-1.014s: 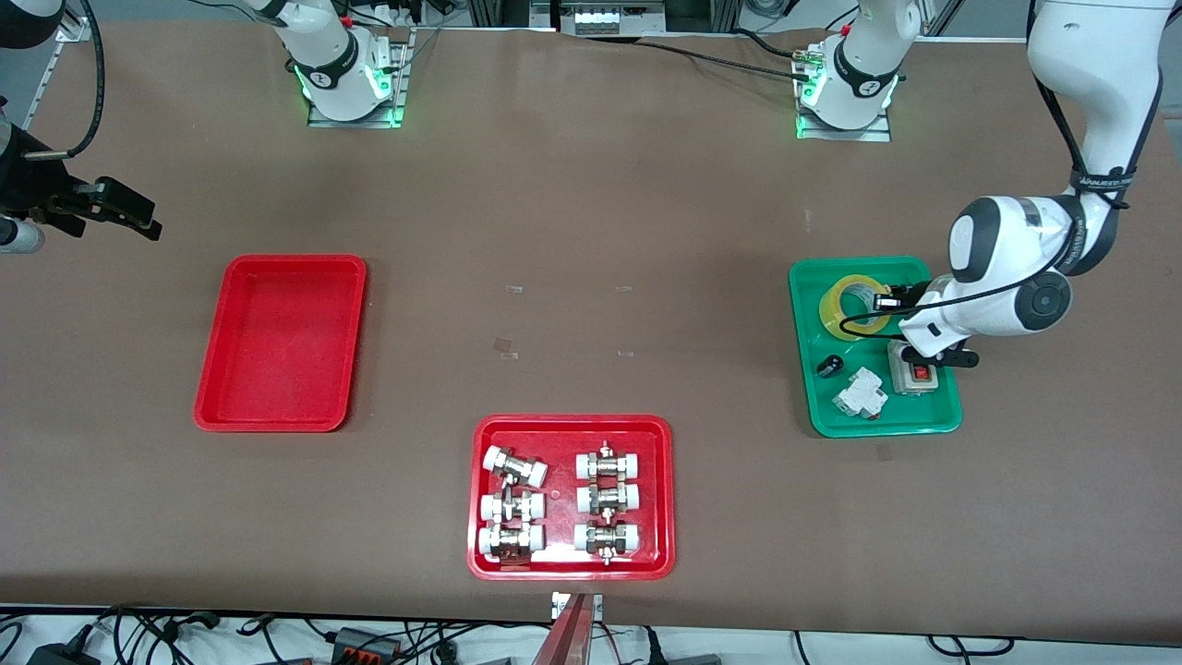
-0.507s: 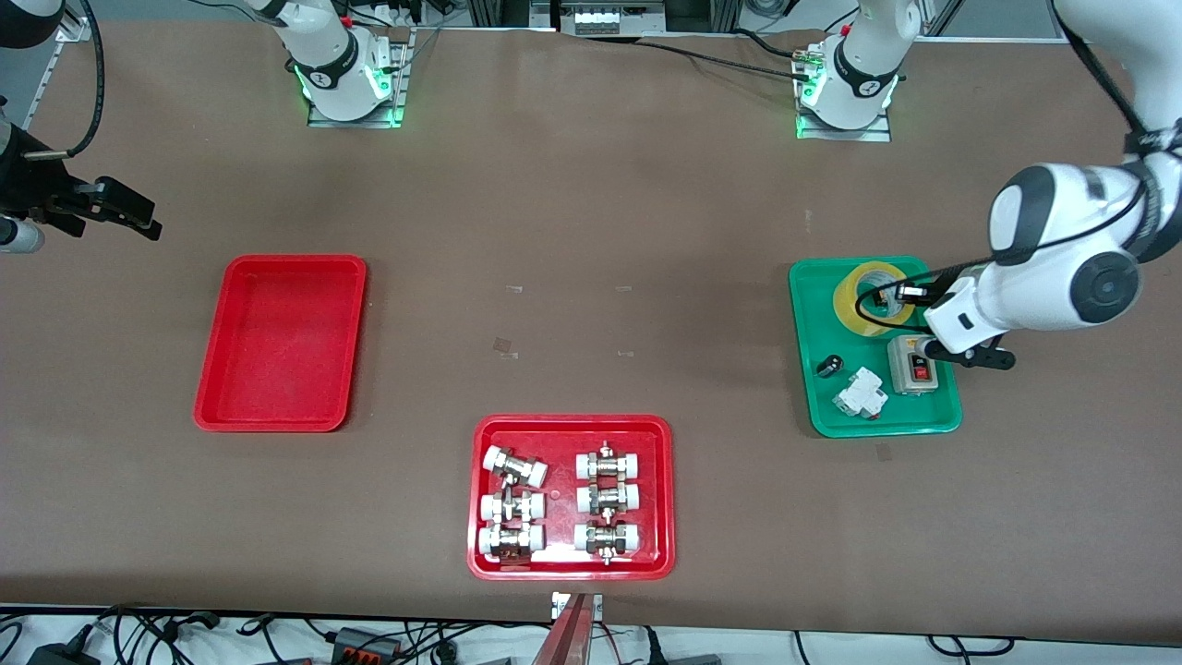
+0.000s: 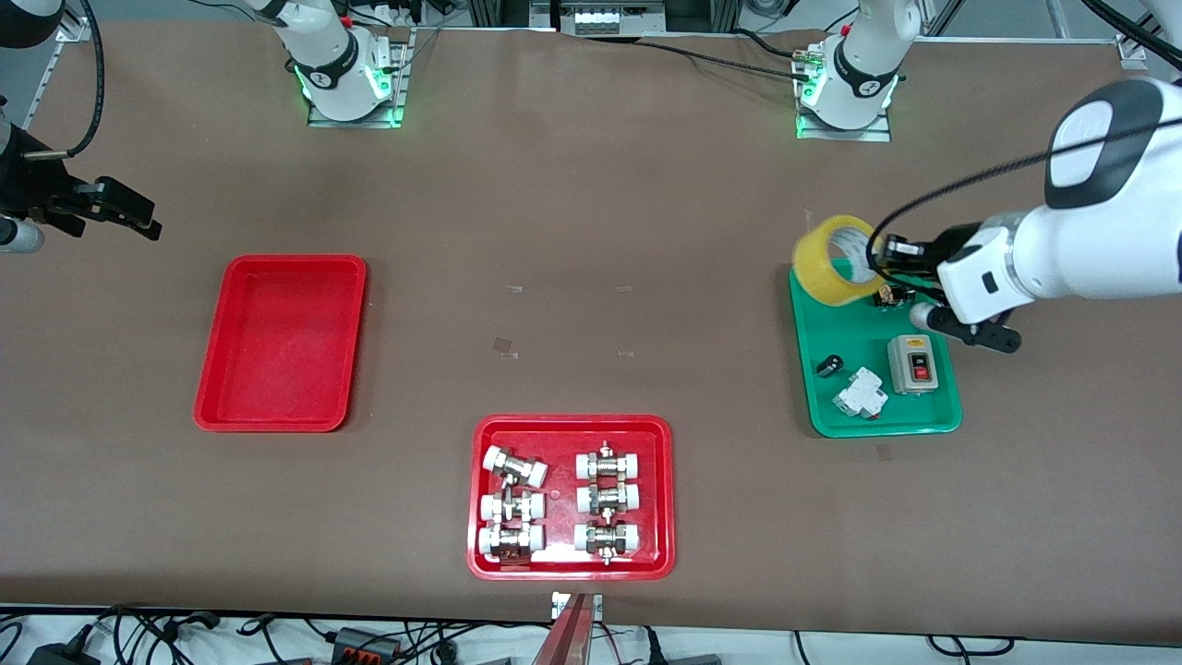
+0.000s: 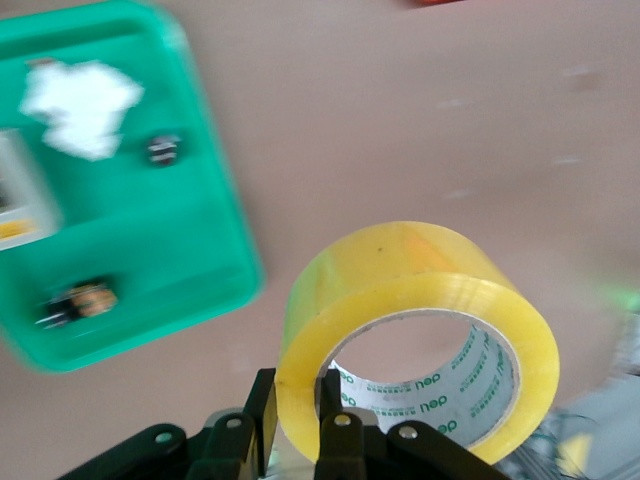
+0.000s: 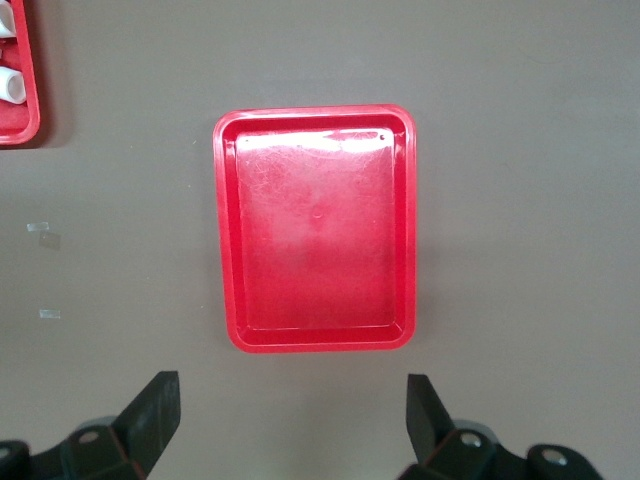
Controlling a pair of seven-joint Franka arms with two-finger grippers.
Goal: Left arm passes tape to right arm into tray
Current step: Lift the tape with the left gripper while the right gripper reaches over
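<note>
The tape (image 3: 834,261), a yellow translucent roll with a pale core, hangs in the air over the green tray's (image 3: 868,411) corner. My left gripper (image 3: 882,270) is shut on the roll's wall, one finger inside the ring and one outside. The left wrist view shows the tape (image 4: 420,290) pinched between the left gripper's (image 4: 297,392) black fingers (image 4: 258,405). The plain red tray (image 3: 277,342) lies toward the right arm's end of the table with nothing in it. My right gripper (image 3: 125,214) waits open, high beside that tray (image 5: 315,230), with nothing between the right gripper's (image 5: 290,405) fingers.
In the green tray (image 4: 150,250) lie a grey switch box with a red button (image 3: 910,363), a white breaker (image 3: 861,392) and a small black part (image 3: 830,366). A second red tray (image 3: 572,422) with several white-capped metal fittings sits near the front edge, mid-table.
My left gripper has lifted the tape up out of the green tray, and the left arm has risen with it. The right arm has not moved.
</note>
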